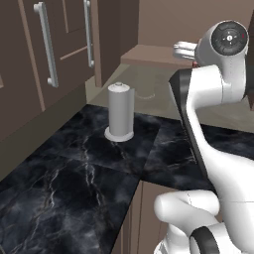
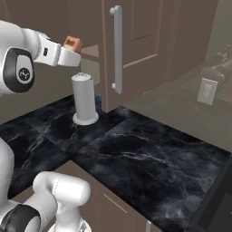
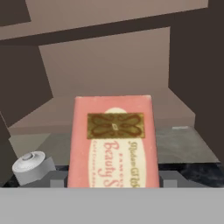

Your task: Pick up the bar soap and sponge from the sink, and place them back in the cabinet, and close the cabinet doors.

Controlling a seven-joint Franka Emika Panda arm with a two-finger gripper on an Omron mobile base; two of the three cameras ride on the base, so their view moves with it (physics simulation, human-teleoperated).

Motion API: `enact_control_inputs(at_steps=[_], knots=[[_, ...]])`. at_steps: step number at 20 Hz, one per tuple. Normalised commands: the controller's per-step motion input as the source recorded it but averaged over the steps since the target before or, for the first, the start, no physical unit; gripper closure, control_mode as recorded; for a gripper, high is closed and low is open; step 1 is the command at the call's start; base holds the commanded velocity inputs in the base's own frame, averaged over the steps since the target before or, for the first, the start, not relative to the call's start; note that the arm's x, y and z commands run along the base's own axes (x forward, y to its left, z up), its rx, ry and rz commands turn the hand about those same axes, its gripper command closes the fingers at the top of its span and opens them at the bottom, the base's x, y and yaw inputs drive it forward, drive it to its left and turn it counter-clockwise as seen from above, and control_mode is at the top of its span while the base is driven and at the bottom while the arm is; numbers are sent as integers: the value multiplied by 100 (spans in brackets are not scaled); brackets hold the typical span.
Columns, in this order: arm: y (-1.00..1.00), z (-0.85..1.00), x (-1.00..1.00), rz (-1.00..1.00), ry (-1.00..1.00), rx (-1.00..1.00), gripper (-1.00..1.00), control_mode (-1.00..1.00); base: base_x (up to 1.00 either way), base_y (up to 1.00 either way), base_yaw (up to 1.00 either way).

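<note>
The gripper (image 2: 71, 49) is clamped on the soap (image 3: 114, 142), facing the cabinet (image 3: 105, 65) shelf. Judged risk: advancing low could knock the soap against the shelf edge and loosen it.

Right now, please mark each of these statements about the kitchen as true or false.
1. The bar soap is held between the fingers, in front of the open cabinet. True.
2. The soap lies on the counter. False: it is lifted well above the black marble counter.
3. A grey paper towel roll stands upright on the counter. True.
4. The roll has fallen on its side. False: it stands upright on its base.
5. The soap wrapper is green. False: it is orange-pink with a gold label.
</note>
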Motion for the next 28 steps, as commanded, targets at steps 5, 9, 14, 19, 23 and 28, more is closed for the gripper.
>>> enact_control_inputs(at_steps=[5,9,14,19,23,28], knots=[[-9,14,21,0,0,0,100,-100,0,0,0],[-11,5,19,0,0,0,100,-100,0,0,0],[-13,0,16,0,0,0,100,-100,0,0,0],[0,-8,26,0,0,0,100,-100,0,0,0],[0,-20,39,0,0,0,100,-100,0,0,0],[0,-15,39,0,0,0,100,-100,0,0,0]])
